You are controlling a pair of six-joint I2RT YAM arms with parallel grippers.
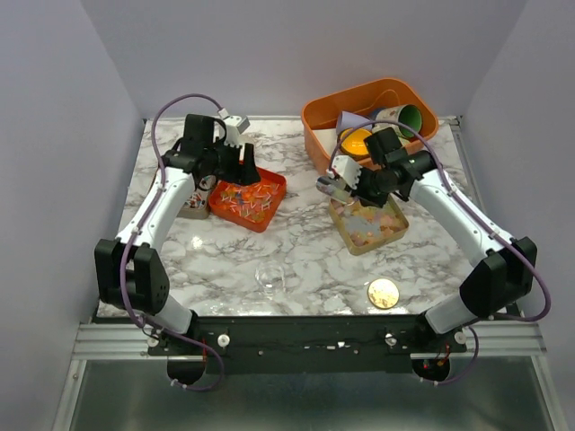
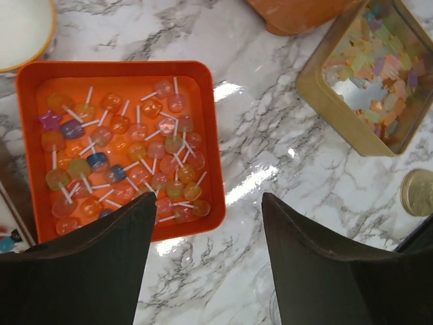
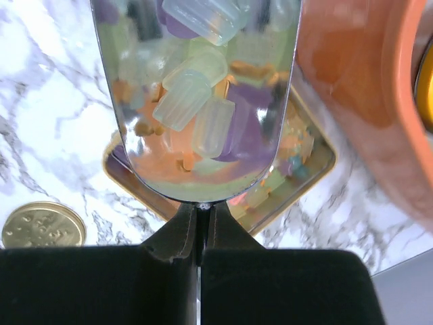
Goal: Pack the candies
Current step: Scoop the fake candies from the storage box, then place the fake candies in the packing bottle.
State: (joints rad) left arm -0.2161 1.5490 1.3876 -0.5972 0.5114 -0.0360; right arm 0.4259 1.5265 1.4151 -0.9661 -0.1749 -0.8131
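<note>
Clamping the thin handle of a shiny metal scoop (image 3: 196, 156) between fully closed fingers, the right end effector (image 3: 201, 233) carries the scoop bowl straight ahead of its fingertips. Several pale, translucent gummy candies (image 3: 193, 101) lie in the scoop bowl. Directly below the scoop stands a gold rectangular tin (image 3: 304, 186) holding more gummy pieces in pastel yellow, orange and purple. An orange bin (image 3: 352, 95) sits just beside the tin, ahead and to the right of this end effector in the wrist view. The overhead view shows a green cup (image 1: 409, 117) lying inside the bin. A round gold disc (image 3: 42, 225) lies flat on the marble bench (image 3: 40, 101), to the left of the closed fingers and apart from the tin.

The left end effector (image 2: 208, 203) is released. Its two dark fingers stand wide apart with nothing between them. It hangs above the bench at the near edge of a square orange tray (image 2: 211, 135), which lies ahead and to the left of the fingers. Lollipop candies (image 2: 122, 149) on white sticks cover the tray floor in a loose layer. The gold tin lies ahead and to the right of this end effector, apart from the tray. A clear cup (image 1: 269, 277) stands on the bench between the two arms, nearer the arm bases than either end effector.
</note>
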